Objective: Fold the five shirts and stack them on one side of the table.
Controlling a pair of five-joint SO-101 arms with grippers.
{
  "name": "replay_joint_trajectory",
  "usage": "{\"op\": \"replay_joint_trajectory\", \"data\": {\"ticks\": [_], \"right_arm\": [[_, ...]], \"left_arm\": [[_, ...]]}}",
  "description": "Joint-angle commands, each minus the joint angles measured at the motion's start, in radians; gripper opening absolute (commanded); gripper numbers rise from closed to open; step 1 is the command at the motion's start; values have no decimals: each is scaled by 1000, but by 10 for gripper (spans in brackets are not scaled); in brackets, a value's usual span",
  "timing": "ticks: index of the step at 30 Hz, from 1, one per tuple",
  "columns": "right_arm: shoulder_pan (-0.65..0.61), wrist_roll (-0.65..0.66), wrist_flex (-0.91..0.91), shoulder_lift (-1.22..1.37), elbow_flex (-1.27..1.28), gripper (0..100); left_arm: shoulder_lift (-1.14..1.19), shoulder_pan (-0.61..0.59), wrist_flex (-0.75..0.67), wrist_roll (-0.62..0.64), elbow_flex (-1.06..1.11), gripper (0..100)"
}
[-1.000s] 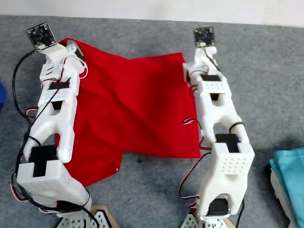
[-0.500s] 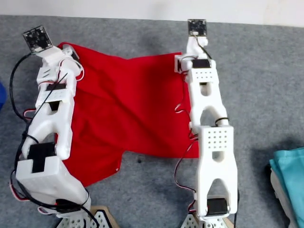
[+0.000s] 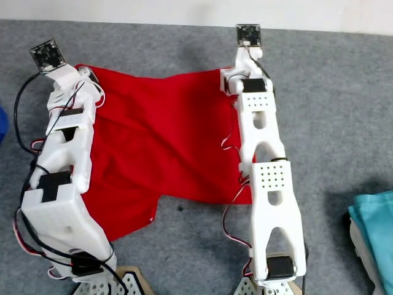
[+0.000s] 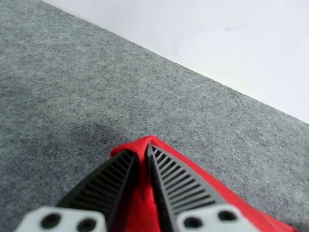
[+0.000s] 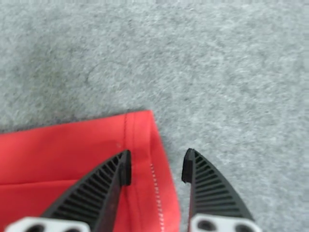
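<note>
The red shirt [image 3: 166,141] lies spread at the centre-left of the high view on the tabletop [image 3: 344,110]. Our left gripper [image 4: 141,151] pinches its upper-left corner between closed fingers. The fingers of our right gripper [image 5: 157,159] stand wide astride the upper-right hem. If we close too shallowly there, that corner may slip and skew the fold.

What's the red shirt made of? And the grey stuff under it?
The shirt looks like soft cloth, matte, not shiny: it wrinkles and has a stitched hem. The table cover looks like grey felt or thin carpet, fuzzy and speckled. I can't tell which.
</note>
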Motion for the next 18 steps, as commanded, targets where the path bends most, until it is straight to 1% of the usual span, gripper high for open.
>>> {"op": "replay_joint_trajectory", "data": {"ticks": [1,4,8,10,14,17,18], "right_arm": [[-30,41,-24,-24,-59,177],[-41,61,-27,-22,-39,177],[-35,91,-87,-15,24,175],[-35,123,-87,-13,45,173],[-38,137,-88,-12,56,168],[-38,140,-88,5,56,109],[-38,160,-88,15,50,94]], "left_arm": [[-10,-8,-20,-6,-47,7],[-12,-2,-14,-5,-42,7],[-12,5,58,-5,-58,7],[-10,5,78,-5,-73,7],[-5,5,92,-5,-85,7],[-5,5,92,-5,-81,7],[-5,5,92,-5,-81,7]]}}
